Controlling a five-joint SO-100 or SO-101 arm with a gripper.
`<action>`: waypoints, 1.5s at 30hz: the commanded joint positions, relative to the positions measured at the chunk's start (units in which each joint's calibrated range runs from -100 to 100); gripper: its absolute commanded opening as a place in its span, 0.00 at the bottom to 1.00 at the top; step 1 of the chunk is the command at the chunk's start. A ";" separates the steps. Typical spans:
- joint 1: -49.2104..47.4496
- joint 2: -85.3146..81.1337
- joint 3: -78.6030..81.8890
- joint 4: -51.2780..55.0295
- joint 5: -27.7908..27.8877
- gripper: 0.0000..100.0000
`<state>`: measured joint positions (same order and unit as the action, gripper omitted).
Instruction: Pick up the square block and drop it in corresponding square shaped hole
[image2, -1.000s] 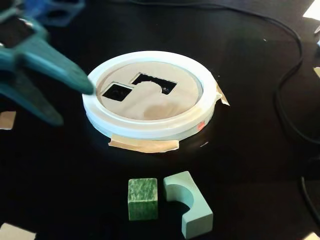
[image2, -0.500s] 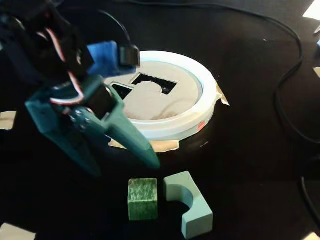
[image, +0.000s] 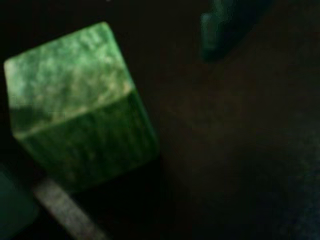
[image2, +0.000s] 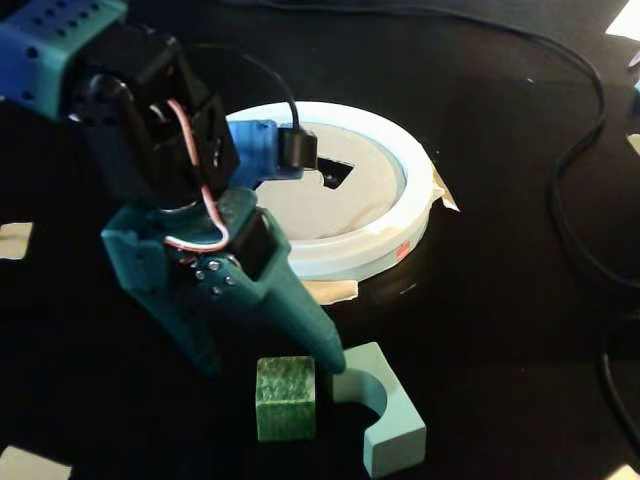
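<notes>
Dropped lower and nearer since half a sec ago, jaws (image2: 275, 370) now spread wide just behind square block (image2: 285, 398), gripping nothing. Fixed view: black glossy worktop (image2: 500, 330), cables at right, white ring w/ tan disc (image2: 345, 215), square shaped hole hidden by arm. Pale teal block (image2: 385, 420) just beside cube. Wrist view: dim, blurry; cube (image: 75, 105) upper left, fingertip (image: 212, 27) well apart.

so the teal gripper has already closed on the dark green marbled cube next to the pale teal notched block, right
Not quite. In the fixed view the teal gripper hangs open just above the dark green marbled cube, not closed on it; the cube sits on the black table. The rest holds: the cube is next to the pale teal notched block.
</notes>
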<state>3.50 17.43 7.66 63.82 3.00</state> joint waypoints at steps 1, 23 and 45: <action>-0.25 2.50 -6.75 2.56 0.24 0.86; 0.62 7.69 -7.84 3.77 0.29 0.86; -0.38 7.87 -7.84 3.77 0.15 0.53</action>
<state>3.40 26.71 3.66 66.63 2.95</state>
